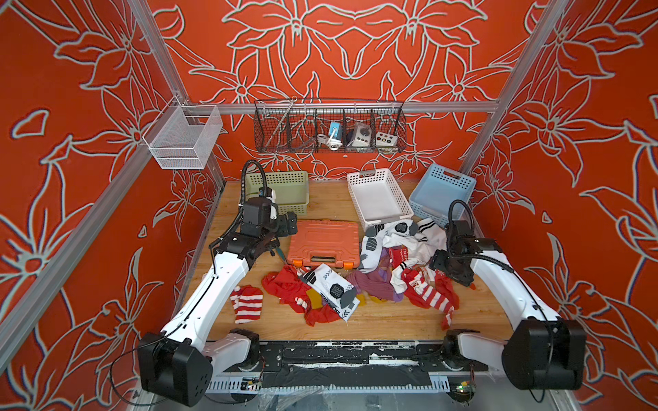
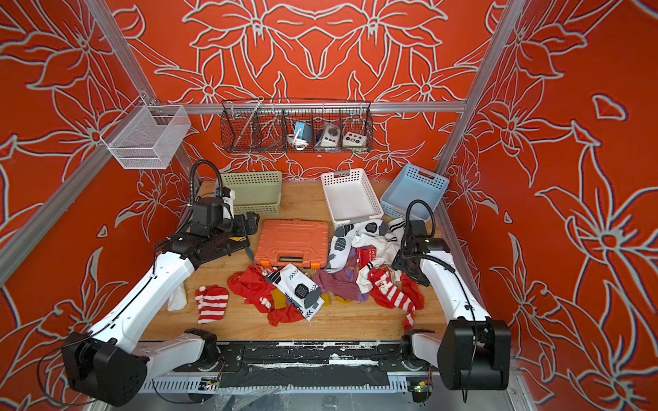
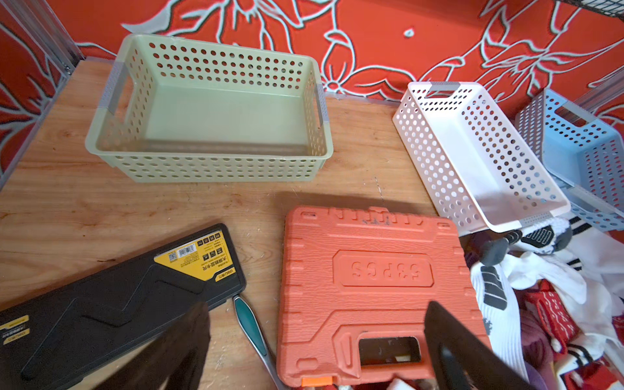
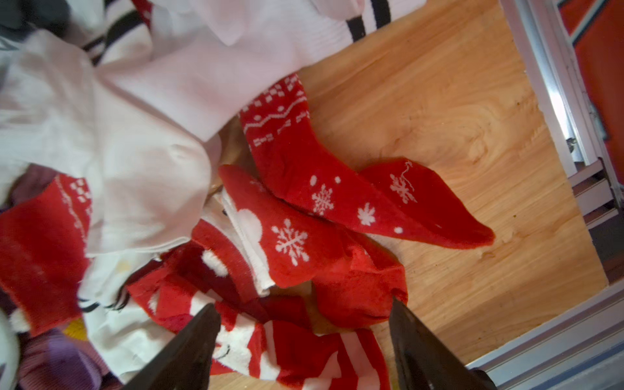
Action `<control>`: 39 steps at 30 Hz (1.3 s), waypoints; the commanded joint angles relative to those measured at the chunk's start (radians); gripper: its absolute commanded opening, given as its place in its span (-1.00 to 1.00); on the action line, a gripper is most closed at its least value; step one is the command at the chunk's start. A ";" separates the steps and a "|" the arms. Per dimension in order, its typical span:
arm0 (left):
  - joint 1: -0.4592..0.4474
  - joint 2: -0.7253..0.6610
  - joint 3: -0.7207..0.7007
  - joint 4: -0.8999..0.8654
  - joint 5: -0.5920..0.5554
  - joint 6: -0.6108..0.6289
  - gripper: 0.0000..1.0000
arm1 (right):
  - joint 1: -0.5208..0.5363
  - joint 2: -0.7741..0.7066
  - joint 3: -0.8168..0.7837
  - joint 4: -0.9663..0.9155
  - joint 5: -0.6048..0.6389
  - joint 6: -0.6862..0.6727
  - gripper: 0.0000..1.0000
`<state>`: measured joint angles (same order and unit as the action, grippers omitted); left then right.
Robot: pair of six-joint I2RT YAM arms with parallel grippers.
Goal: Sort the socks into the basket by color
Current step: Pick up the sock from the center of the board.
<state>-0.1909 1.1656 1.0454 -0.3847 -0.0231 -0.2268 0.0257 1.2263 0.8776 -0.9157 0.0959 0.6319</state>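
Above the wood table [image 1: 384, 320], amid red walls [image 1: 356, 71], left pincer [image 3: 317, 304] and right pincer [image 4: 303, 302] gape.

Red, purple and white socks [image 1: 372, 284] tangled in a loose heap, 1 red-striped sock [image 1: 246, 304] flat, lying apart

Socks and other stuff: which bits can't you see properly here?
- Purple socks: mostly buried under white socks and red socks in both top views; their number is unclear.
- White sock: half hidden behind the left arm in a top view.
- Teal-handled tool: one end runs off the left wrist view's edge.
- Small things in the wire basket: too small to identify in both top views.
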 commanded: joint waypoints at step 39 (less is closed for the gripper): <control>-0.013 0.011 0.078 -0.075 0.130 -0.028 0.92 | -0.017 -0.172 0.148 -0.031 -0.173 -0.070 -1.00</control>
<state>-0.1982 1.1683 1.0935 -0.4408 0.0826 -0.2405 0.0113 1.0672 0.9657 -0.9146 -0.0280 0.5941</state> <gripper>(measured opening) 0.959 0.053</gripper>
